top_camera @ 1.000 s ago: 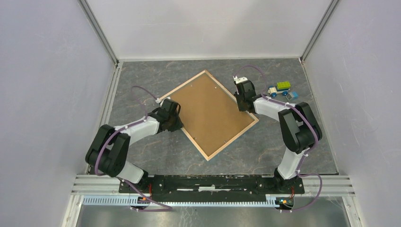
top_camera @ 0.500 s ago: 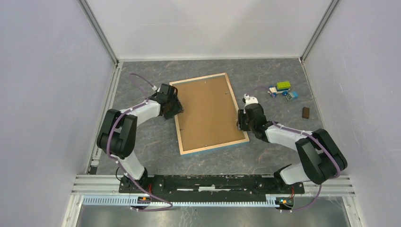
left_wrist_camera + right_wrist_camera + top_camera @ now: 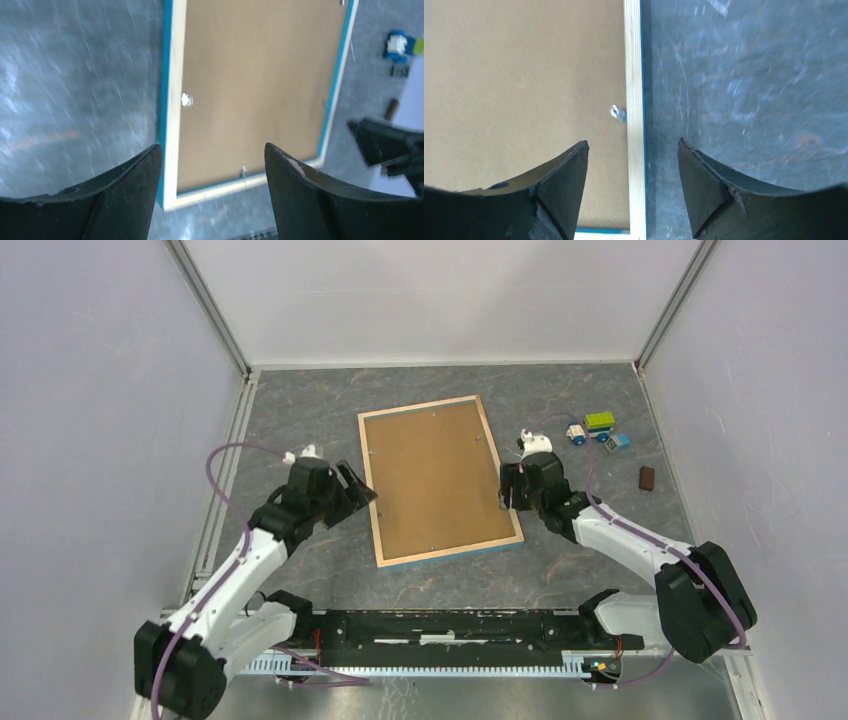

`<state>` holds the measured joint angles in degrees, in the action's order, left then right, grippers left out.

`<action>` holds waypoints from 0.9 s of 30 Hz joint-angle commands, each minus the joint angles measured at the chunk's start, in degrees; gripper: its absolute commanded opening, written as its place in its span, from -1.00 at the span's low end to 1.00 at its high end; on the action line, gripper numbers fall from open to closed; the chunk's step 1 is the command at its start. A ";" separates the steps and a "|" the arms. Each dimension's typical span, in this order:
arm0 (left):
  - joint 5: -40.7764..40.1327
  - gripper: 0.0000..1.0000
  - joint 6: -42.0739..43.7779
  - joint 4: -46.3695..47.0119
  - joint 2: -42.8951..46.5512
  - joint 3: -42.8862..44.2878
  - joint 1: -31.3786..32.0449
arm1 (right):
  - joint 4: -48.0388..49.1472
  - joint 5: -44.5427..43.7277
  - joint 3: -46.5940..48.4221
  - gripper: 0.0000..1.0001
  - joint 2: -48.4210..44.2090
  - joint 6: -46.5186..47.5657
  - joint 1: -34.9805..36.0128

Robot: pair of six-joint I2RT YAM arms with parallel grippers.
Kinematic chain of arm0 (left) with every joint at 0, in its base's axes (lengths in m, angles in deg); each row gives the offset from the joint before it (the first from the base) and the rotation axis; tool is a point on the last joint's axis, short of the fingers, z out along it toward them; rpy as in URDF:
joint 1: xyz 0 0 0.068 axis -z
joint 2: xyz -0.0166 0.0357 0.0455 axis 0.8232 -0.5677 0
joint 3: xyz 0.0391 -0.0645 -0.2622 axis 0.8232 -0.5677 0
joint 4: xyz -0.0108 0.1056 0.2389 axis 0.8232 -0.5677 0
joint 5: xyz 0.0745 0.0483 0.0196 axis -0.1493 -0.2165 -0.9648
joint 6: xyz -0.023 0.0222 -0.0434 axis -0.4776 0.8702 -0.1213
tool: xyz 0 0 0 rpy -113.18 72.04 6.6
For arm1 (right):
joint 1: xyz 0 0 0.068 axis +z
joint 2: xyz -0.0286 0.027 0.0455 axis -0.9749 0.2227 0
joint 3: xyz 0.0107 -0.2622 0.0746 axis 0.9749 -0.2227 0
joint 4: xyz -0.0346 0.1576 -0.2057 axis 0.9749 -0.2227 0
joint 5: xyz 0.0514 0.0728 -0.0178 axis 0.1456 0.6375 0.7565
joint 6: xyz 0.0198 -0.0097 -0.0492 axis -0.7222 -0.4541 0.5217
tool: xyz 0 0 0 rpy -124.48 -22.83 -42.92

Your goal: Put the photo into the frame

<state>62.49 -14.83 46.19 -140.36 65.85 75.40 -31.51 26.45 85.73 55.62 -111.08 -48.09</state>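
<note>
Frame (image 3: 422, 406) face-down, flat; left fingers (image 3: 125, 200) wide, empty, beside left edge; right fingers (image 3: 559, 195) wide, over right edge.

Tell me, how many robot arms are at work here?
2. The left arm comes in on the left of the frame, close to its left rim. The right arm reaches to the frame's right rim. No others show.

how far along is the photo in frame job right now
Done: the light-wood, blue-edged picture frame lies face down with the brown hardboard backing sheet seated in it. In hand: nothing. The left gripper and right gripper are open by its long sides. Left: unclear, since no photo is in view. It could be under the backing, or not yet loaded.
</note>
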 commanded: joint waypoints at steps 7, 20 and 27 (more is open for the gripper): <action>-9.61 0.58 -52.14 -2.74 4.57 -9.60 32.47 | 7.47 -2.57 25.39 0.35 5.35 1.30 0.07; -13.29 0.35 -74.20 6.50 -20.65 -5.95 39.13 | 18.76 -6.50 9.28 0.15 4.61 6.52 -0.40; -14.91 0.13 -71.40 6.41 -26.82 -4.71 35.84 | 18.34 -10.44 8.81 0.15 7.26 9.20 -1.31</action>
<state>50.97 -84.45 54.60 -163.77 61.21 112.80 -17.17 19.47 93.29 61.78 -104.07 -48.68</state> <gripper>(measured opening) 0.631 0.578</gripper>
